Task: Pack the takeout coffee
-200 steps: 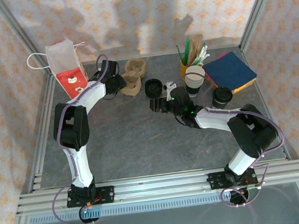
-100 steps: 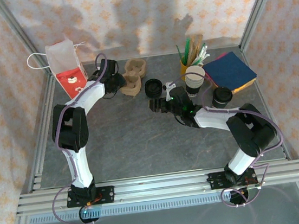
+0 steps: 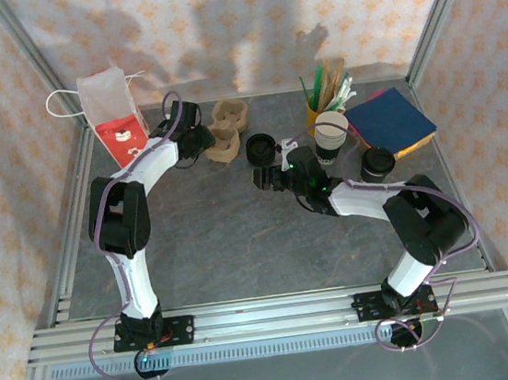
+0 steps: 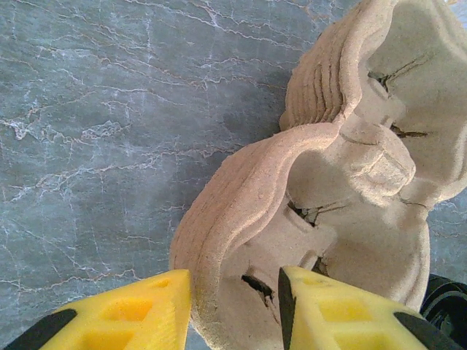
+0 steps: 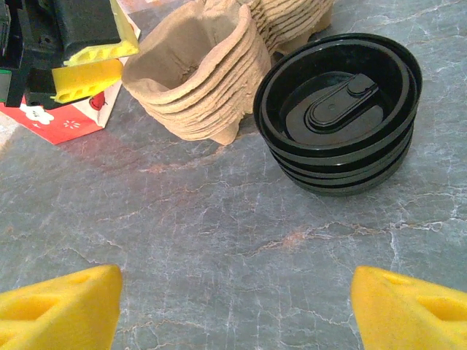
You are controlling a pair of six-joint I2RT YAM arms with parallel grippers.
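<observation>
Noting scant change: my left gripper [image 4: 233, 283] stays narrow astride the brown pulp cup carrier [image 4: 350, 168], grip unconfirmed; my right gripper [image 5: 235, 281] stays wide; packing unadvanced.

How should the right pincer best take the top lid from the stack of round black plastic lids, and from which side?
Probably from above, with the open right pincer across the raised outer rim of the top lid. The stack of round black plastic lids lies flat and nested, so a sideways approach would likely catch the lower lids too.
</observation>
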